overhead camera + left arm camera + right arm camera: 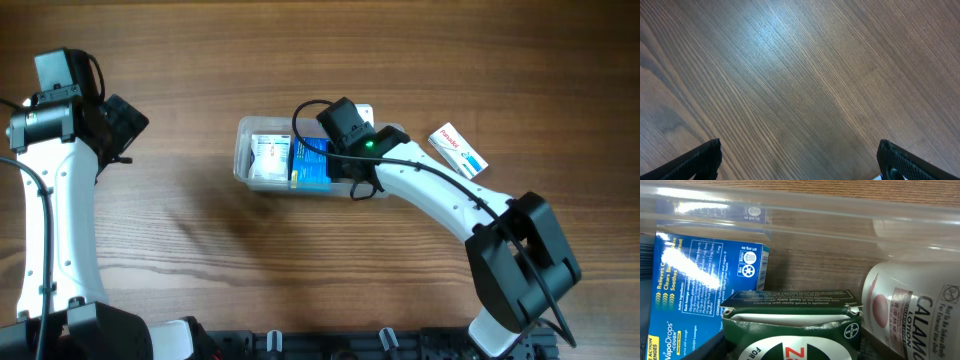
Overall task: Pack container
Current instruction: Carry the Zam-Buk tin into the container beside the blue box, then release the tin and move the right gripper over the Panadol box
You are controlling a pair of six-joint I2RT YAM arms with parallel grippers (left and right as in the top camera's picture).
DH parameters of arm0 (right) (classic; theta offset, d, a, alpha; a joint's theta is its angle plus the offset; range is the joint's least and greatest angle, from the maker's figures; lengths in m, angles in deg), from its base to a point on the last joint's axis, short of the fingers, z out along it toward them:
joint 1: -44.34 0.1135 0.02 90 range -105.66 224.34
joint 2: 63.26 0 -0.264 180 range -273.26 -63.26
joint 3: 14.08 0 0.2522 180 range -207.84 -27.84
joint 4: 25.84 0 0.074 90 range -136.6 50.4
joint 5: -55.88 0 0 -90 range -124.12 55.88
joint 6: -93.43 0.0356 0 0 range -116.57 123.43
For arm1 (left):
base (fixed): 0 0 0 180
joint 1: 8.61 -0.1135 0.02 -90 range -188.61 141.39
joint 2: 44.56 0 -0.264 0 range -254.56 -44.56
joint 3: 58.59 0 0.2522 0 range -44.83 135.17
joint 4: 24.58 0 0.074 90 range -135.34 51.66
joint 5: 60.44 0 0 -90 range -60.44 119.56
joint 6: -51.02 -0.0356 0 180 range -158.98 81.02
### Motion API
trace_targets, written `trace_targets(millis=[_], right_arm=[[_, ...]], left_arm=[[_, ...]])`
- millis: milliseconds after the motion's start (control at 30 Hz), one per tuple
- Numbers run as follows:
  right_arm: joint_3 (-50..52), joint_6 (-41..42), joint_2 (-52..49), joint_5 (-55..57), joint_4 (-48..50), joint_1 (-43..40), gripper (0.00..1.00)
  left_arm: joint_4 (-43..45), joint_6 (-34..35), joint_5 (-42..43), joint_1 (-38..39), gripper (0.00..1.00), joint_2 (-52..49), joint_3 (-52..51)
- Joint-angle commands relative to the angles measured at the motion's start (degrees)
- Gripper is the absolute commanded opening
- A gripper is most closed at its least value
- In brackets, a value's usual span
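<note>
The clear plastic container (241, 156) sits mid-table, and its far wall shows in the right wrist view (840, 220). It holds a white box (268, 158), a blue VapoDrops box (311, 166) (700, 280) and a calamine lotion bottle (912, 310). My right gripper (343, 158) (790, 350) is down inside the container. It is shut on a green box (790, 325) that stands between the blue box and the bottle. My left gripper (125, 125) (800, 160) is open and empty over bare wood at the far left.
A small white box with red and blue print (459, 150) lies on the table to the right of the container. The right arm (450, 205) stretches from the lower right across to the container.
</note>
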Motion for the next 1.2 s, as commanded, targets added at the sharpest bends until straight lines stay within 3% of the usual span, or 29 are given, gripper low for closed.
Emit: trace_targets(millis=[0, 667, 933, 1067, 1167], right_arm=[[-1.42, 0.94, -1.05, 1.25, 0.48, 0.17, 0.49], [-1.42, 0.90, -1.05, 4.85, -1.07, 0.17, 0.54], [-1.42, 0.87, -1.05, 4.11, -0.59, 0.17, 0.81], [-1.44, 0.85, -1.05, 3.30, -0.17, 0.17, 0.81], [-1.44, 0.83, -1.05, 2.78, 0.50, 0.17, 0.70]], left_arm=[[-0.02, -0.02, 0.11, -0.26, 1.00, 0.72, 0.79], [-0.02, -0.02, 0.11, -0.26, 1.00, 0.72, 0.79], [-0.02, -0.02, 0.11, -0.26, 1.00, 0.72, 0.79], [-0.02, -0.02, 0.11, -0.26, 1.00, 0.72, 0.79], [-0.02, -0.02, 0.11, -0.26, 1.00, 0.72, 0.79]])
